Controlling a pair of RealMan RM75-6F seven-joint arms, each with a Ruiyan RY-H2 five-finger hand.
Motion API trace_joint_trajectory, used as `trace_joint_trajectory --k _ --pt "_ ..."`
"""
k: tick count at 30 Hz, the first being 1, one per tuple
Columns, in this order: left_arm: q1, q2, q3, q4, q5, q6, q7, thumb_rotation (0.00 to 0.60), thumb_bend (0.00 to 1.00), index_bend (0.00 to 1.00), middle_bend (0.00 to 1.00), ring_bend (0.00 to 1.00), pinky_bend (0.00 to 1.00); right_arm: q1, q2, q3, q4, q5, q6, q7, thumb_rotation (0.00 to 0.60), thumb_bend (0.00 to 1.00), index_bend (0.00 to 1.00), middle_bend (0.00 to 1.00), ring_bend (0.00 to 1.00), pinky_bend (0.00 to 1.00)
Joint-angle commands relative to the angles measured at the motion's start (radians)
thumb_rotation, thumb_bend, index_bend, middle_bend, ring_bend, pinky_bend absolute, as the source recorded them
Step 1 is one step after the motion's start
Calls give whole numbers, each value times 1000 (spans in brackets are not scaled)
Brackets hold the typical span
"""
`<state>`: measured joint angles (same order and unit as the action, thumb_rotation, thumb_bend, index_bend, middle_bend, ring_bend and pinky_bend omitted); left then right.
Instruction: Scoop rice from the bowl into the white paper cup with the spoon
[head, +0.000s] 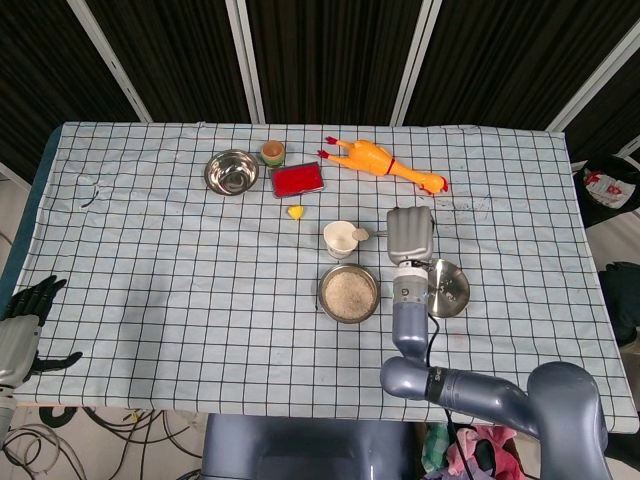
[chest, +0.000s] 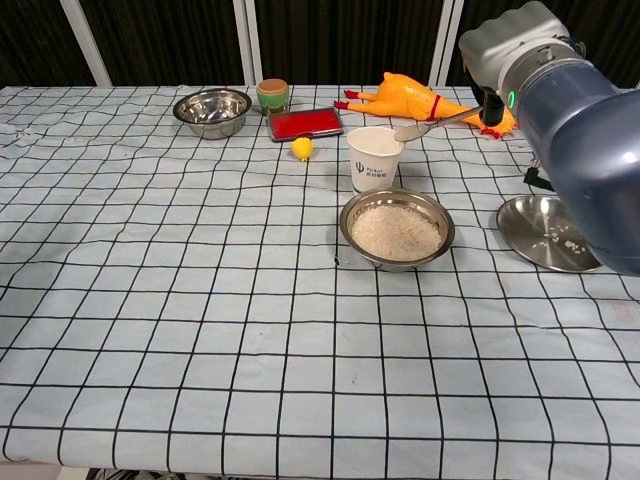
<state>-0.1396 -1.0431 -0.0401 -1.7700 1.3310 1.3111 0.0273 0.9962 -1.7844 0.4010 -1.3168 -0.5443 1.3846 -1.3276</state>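
Table under blue-checked cloth; black curtain wall with white bars behind; loose cables on floor lower left.

rubber chicken, red tray, empty steel bowl
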Motion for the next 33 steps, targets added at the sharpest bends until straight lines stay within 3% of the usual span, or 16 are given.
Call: trace_joint_trajectory --k 1,7,33 --pt "0 1 1 0 1 0 0 600 15 0 0 0 0 -1 -7 -11 21 -3 -6 7 600 540 798 1000 1000 1000" --pt "-1 1 2 -3 2 -3 -2 600 15 0 0 0 0 -6 -5 -52 51 -36 -13 5 600 541 798 1000 1000 1000" --pt "-4 6 5 -13 7 -9 -14 600 15 0 0 0 0 27 -57 -127 158 -184 -26 -21 600 543 798 1000 1000 1000"
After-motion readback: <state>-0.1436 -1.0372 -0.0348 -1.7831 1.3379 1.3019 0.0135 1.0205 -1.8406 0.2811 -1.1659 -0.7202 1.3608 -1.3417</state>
